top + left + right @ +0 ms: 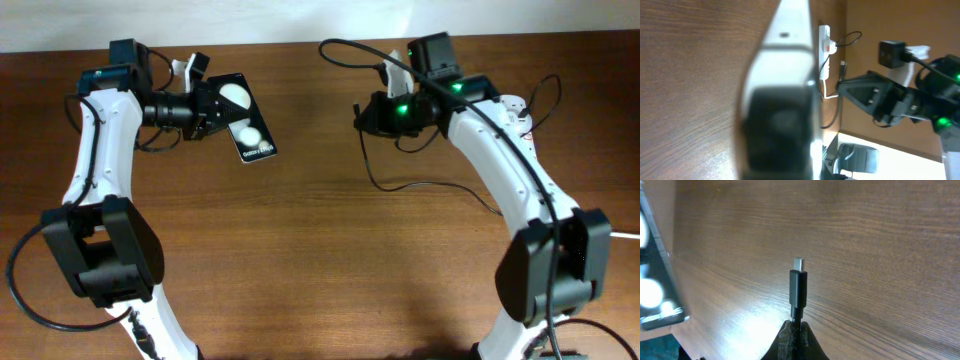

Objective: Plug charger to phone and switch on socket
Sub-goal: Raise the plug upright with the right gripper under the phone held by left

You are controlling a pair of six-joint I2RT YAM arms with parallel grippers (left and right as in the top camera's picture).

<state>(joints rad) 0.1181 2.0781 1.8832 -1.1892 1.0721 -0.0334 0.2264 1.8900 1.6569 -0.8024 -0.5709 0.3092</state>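
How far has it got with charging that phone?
Partway. Done: the right gripper is shut on the charger with its plug tip sticking out, and the left gripper seems to hold the phone by one edge. In hand: lining the plug up with the phone; a gap lies between them. Left: pushing the plug in, then switching on the socket.

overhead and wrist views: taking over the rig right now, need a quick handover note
The left gripper looks shut on one long side of the phone.
The right gripper is shut on the charger, plug tip free and apart from the phone.
The socket lies on the table, no gripper on it.
Done: phone and charger grasped.
Left: plug in, then switch on the socket.
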